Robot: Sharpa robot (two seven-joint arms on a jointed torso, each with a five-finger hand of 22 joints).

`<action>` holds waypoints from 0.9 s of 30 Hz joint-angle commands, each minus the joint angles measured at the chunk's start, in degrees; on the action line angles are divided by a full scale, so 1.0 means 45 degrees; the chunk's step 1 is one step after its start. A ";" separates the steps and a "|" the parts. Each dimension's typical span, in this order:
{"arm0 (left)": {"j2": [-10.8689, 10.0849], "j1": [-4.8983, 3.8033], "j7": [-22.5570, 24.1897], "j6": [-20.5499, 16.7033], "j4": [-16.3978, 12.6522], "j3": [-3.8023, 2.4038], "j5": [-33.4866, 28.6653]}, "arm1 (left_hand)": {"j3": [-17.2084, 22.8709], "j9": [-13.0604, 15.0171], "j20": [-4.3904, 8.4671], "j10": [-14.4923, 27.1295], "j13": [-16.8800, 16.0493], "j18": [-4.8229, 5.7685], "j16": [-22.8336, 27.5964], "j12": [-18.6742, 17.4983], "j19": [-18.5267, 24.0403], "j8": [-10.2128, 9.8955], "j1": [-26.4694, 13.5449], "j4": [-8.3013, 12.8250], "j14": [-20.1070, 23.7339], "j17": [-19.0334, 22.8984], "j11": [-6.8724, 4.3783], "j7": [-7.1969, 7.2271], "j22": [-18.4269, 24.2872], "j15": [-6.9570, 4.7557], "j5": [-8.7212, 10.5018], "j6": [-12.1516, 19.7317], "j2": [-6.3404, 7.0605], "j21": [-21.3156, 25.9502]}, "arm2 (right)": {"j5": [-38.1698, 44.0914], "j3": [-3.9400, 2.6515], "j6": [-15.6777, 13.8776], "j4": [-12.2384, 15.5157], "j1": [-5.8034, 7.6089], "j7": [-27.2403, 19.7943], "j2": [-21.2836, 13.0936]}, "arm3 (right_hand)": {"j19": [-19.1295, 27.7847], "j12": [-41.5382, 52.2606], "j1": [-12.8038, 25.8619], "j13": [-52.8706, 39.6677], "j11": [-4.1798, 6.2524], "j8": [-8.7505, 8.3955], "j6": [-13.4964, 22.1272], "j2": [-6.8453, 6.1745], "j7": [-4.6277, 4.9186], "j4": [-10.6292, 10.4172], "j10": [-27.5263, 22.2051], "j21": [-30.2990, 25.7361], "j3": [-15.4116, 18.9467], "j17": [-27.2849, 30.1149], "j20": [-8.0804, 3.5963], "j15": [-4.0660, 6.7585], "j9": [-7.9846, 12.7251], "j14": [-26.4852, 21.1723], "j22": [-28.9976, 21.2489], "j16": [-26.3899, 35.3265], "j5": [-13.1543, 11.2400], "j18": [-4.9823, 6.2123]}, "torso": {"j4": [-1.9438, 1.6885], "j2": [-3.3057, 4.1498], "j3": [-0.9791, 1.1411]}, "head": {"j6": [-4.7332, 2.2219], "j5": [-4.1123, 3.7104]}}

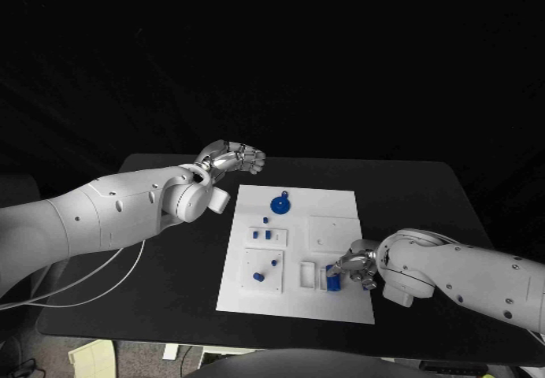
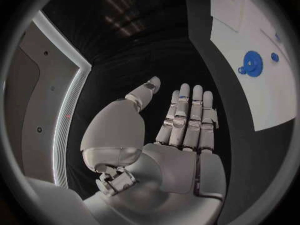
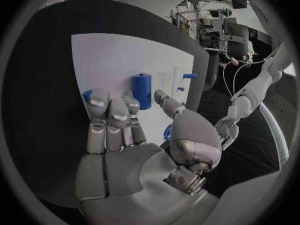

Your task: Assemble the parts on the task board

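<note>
The white task board (image 1: 341,201) lies in the middle of the black table. At its near right corner my right hand (image 1: 357,266) hovers part open just above an upright blue peg (image 1: 331,276), not gripping it; the peg (image 3: 142,90) stands on the board (image 3: 119,55). My left hand (image 1: 234,159) hovers off the board's far left corner, fingers straight and apart, holding nothing (image 2: 184,130). A blue gear (image 1: 280,207) (image 2: 252,63) with a small blue knob (image 1: 284,194) beside it lies at the board's far end. Small blue pieces (image 1: 264,234) and another (image 1: 259,276) sit on the left side.
A white cable (image 1: 102,276) trails over the table's left side by my left arm. The black table (image 1: 420,197) has bare surface to the right of the board. More small blue parts (image 3: 190,76) stand beyond the peg.
</note>
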State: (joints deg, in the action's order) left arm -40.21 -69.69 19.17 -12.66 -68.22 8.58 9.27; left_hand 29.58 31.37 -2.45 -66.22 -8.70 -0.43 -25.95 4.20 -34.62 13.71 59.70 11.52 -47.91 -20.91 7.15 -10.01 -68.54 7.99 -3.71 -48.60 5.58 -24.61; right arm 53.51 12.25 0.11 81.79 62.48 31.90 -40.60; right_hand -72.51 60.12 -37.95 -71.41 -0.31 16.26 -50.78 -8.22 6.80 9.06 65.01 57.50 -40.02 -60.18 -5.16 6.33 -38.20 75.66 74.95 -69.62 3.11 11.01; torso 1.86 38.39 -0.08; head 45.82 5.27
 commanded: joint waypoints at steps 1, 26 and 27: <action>0.0001 -0.0001 0.0059 0.0203 -0.0024 -0.0008 -0.0077 | -0.0001 -0.0021 0.0031 0.0035 0.0015 -0.0196 0.0082 -0.0045 -0.0101 0.0047 -0.0123 -0.0105 -0.0065 -0.0022 0.0049 -0.0006 -0.0021 0.0020 0.0034 0.0069 -0.0011 0.0088 | 0.0103 0.0097 0.0641 -0.0037 -0.0169 0.0023 0.0027 | 0.0030 -0.0001 -0.0171 0.0014 -0.0011 -0.0164 0.0014 0.0033 0.0015 0.0083 -0.0115 0.0060 -0.0143 -0.0024 -0.0044 -0.0094 0.0142 -0.0016 0.0219 0.0003 -0.0064 0.0888 | 0.0006 0.0000 -0.0010 | 0.0039 0.0012; -0.0006 -0.0002 0.0037 0.0199 -0.0040 -0.0007 -0.0079 | 0.0005 -0.0047 0.0032 0.0054 0.0044 -0.0198 0.0129 -0.0047 -0.0100 0.0044 -0.0241 -0.0296 -0.0064 -0.0063 0.0064 -0.0031 -0.0056 0.0022 0.0014 0.0103 -0.0054 0.0146 | 0.0396 0.0161 0.0170 -0.0143 -0.0305 0.0015 0.0355 | 0.0063 -0.0026 -0.0076 0.0067 -0.0049 -0.0345 -0.0051 -0.0221 0.0050 0.0415 -0.0155 0.0110 -0.0090 -0.0031 0.0096 -0.0135 0.0203 -0.0006 0.0176 0.0062 -0.0068 0.0888 | 0.0023 0.0001 0.0013 | 0.0122 0.0077; -0.0010 -0.0002 0.0037 0.0198 -0.0039 -0.0007 -0.0079 | 0.0006 -0.0047 0.0032 0.0054 0.0044 -0.0198 0.0129 -0.0047 -0.0100 0.0044 -0.0240 -0.0296 -0.0064 -0.0064 0.0063 -0.0031 -0.0057 0.0022 0.0014 0.0104 -0.0053 0.0147 | 0.0396 0.0162 0.0143 -0.0154 -0.0321 0.0014 0.0360 | 0.0062 -0.0028 -0.0025 0.0071 -0.0049 -0.0350 -0.0056 -0.0246 0.0051 0.0362 -0.0157 0.0107 -0.0089 -0.0031 0.0097 -0.0135 0.0205 -0.0007 0.0172 0.0065 -0.0069 0.0888 | 0.0019 0.0004 0.0011 | 0.0126 0.0083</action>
State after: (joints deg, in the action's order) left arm -40.31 -69.68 18.97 -12.52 -68.23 8.59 9.23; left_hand 29.53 31.25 -2.24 -66.22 -8.55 -0.43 -25.73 4.20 -34.83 13.71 59.01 10.60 -47.91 -21.13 7.15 -10.22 -68.72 7.99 -3.71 -48.40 5.35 -24.17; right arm 54.60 12.42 0.03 81.40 61.91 31.26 -39.12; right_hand -72.45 60.00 -38.01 -71.17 -0.22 16.24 -51.06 -8.93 6.57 10.96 64.92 57.90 -40.32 -60.29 -5.00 6.02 -44.57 75.59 74.95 -69.62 3.11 11.01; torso 1.97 38.37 -0.05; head 46.32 5.57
